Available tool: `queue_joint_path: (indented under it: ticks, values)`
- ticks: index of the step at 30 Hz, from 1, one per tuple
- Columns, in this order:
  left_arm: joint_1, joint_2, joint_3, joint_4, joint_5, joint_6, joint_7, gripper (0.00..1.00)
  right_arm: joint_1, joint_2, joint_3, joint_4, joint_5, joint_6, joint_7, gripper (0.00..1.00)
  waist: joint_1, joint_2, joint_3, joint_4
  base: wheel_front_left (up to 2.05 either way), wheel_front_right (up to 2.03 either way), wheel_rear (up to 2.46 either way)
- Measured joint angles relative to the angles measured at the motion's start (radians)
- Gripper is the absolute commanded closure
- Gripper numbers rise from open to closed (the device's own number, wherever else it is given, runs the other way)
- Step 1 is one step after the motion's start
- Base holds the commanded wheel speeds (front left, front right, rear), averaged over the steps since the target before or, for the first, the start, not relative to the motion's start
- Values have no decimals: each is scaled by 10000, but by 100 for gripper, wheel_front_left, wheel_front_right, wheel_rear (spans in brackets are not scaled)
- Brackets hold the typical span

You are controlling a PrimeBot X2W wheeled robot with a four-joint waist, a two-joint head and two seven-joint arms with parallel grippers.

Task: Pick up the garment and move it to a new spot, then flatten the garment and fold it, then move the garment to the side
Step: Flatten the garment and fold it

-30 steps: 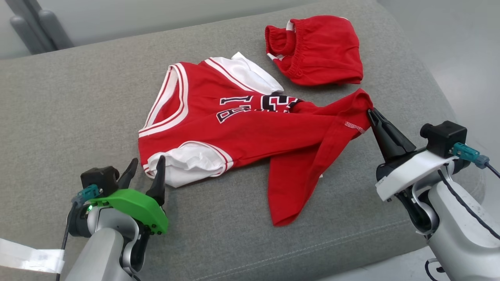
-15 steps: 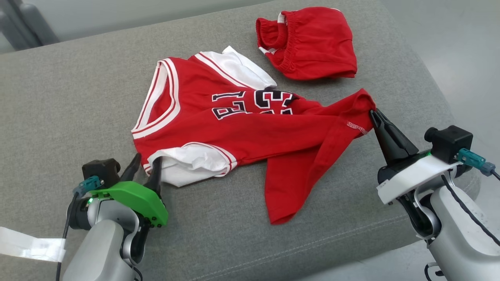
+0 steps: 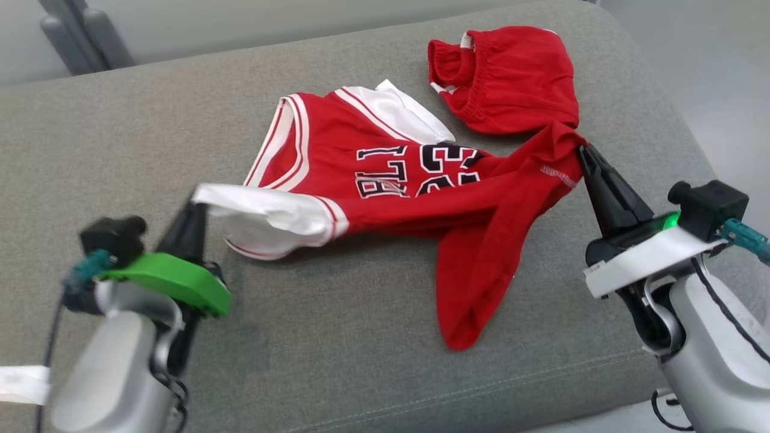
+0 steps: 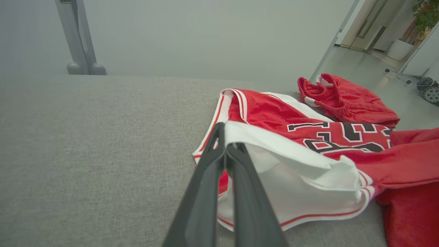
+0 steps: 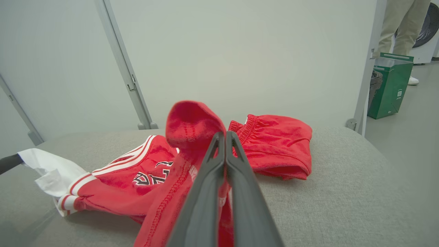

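Left gripper (image 3: 192, 211) and right gripper (image 3: 582, 153) (both about level) pinch garment (image 3: 415, 207).

My left gripper (image 3: 192, 210) and its arm are blurred in the head view, so where the tips meet the jersey's (image 3: 421, 201) white sleeve (image 3: 264, 219) is unclear there. A red fold covers part of the black lettering (image 3: 448, 157). I cannot tell whether the corner pinched in my right gripper (image 3: 582, 151) touches the shorts (image 3: 511, 78) behind it. In my right wrist view the top edge cuts off a person (image 5: 413, 24), leaving legs and one shoe
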State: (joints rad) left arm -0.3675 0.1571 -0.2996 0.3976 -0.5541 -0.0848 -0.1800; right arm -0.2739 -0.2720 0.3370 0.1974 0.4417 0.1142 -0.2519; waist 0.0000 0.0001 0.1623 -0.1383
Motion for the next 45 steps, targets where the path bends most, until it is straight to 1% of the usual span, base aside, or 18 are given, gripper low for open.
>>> queue_joint_path:
  ticks: [3,5,10,12,14,16,17,19,22,25,28,31,33,36,37,40,43,45]
  values:
    - [-831,775,535,-788,67,-2,-105,100,-619,136,-138,-314,261,56,0,100,0,0,-178,192,0,0,0]
    - [-1495,1206,612,-1237,314,-38,-98,100,-1164,123,-44,-431,318,90,0,100,0,0,-332,312,0,0,0]
    - [-2448,1534,811,-1998,399,-77,-77,100,-2039,50,295,-639,341,90,-2,100,0,0,-671,547,0,0,0]
    - [-2881,1662,1271,-2483,426,-77,-280,100,-2430,88,518,-951,566,90,-2,100,0,0,-857,653,0,0,0]
    - [-3355,1728,1687,-2936,186,-77,-384,100,-2839,337,477,-1490,1007,90,-6,100,0,0,-1045,746,0,0,0]
    - [-3551,1733,1739,-3058,-23,-77,-209,100,-3216,688,94,-2050,1507,92,-31,100,0,-1,-1224,827,0,0,0]
    - [-3517,1732,1641,-2964,-130,-82,117,100,-3342,771,-71,-2219,1699,92,-36,100,0,0,-1305,861,0,0,0]
    - [-3264,1728,1490,-2775,-370,-88,637,100,-3350,656,-19,-2180,1850,92,-73,100,-1,-1,-1446,923,0,0,0]
    - [-2637,1737,1246,-2545,-702,-88,1509,100,-2849,194,775,-1745,2054,90,-73,100,0,0,-1568,997,0,0,0]
    - [-1759,1735,788,-2385,-1175,-121,2554,100,-1817,-148,1611,-1390,2531,90,40,100,0,0,-1547,1045,0,0,0]
    - [-834,1749,326,-2224,-1536,-146,3643,100,-930,-539,2000,-1108,3103,90,334,100,0,0,-1425,1066,0,0,0]
    - [200,1774,-353,-2123,-2217,-211,4984,100,-235,-945,2395,-1049,3854,90,765,100,0,0,-1266,1086,0,0,0]
    - [798,1810,-782,-2117,-2648,-222,5860,100,102,-1279,2794,-1072,4387,90,1177,100,0,0,-1138,1101,0,0,0]
    - [1200,2082,-1244,-2280,-3172,-297,7051,100,355,-1850,3501,-1350,5122,90,1977,100,0,0,-917,1120,0,0,0]
    - [1232,2314,-1457,-2460,-3519,-297,7891,100,349,-2290,4011,-1580,5517,90,2706,100,0,0,-748,1123,0,0,0]
    - [1232,2493,-1810,-2585,-3939,-297,9087,100,260,-2826,4782,-1766,6222,90,4017,100,0,0,-458,1103,0,0,0]
    - [1023,2489,-1762,-2577,-4316,-291,9785,100,-519,-3085,5269,-1789,6581,90,5049,100,0,0,-120,1056,0,0,0]
    - [334,2485,-1494,-2405,-4337,-100,9988,100,-1642,-3032,5170,-1772,6690,90,5438,100,0,0,126,1011,0,0,0]
